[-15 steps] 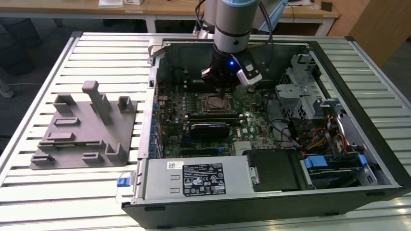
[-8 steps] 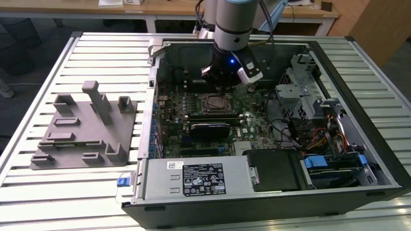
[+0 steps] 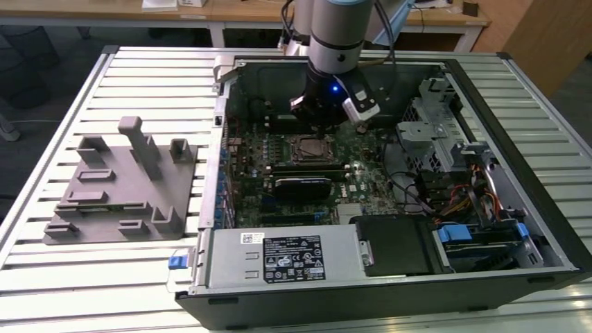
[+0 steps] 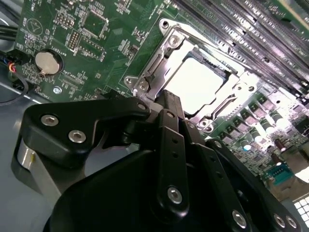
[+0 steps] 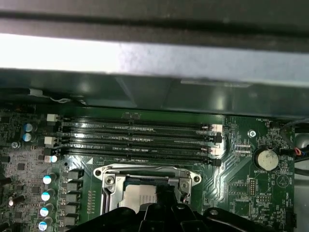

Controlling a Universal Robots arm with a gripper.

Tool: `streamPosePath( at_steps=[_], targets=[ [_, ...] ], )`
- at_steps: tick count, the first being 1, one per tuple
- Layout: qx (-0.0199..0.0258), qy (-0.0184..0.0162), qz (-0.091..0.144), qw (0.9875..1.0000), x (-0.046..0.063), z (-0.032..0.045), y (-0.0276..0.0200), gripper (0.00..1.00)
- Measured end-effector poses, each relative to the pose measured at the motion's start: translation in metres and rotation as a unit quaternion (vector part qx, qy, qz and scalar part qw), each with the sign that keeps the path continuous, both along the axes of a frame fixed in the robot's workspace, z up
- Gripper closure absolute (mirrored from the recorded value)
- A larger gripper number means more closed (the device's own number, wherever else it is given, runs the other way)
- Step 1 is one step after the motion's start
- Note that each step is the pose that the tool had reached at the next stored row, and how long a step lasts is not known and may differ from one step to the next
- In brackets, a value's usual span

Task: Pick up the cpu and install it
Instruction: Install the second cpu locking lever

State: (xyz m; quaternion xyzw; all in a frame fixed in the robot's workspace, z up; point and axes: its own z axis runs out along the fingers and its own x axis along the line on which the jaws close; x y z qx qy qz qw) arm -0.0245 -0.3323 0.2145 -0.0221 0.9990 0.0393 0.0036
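The cpu (image 4: 195,84) is a pale silver-white square lying flat inside the metal socket frame (image 4: 145,79) on the green motherboard (image 3: 277,149); in the first wrist view the cpu (image 5: 137,197) sits below the memory slots. My gripper (image 4: 165,99) hangs just above one edge of that frame, shut, with nothing seen between its tips. In the exterior view the gripper (image 3: 321,127) stands over the socket (image 3: 310,147) inside the open computer case.
A grey plastic fixture (image 3: 116,184) lies on the slatted table at the exterior view's left. Case walls (image 3: 222,139), the power supply (image 3: 277,257), a drive cage with cables (image 3: 444,159), memory slots (image 5: 137,137) and a coin battery (image 4: 48,62) surround the socket.
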Motion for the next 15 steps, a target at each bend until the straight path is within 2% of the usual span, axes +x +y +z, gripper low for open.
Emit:
streamPosePath(
  at_steps=[8, 15],
  targets=[
    [0.0000, 0.0000, 0.000, 1.0000, 0.000, 0.0000, -0.0098, 0.89],
    [0.0001, 0.0000, 0.000, 1.0000, 0.000, 0.0058, -0.0116, 0.89]
  ],
)
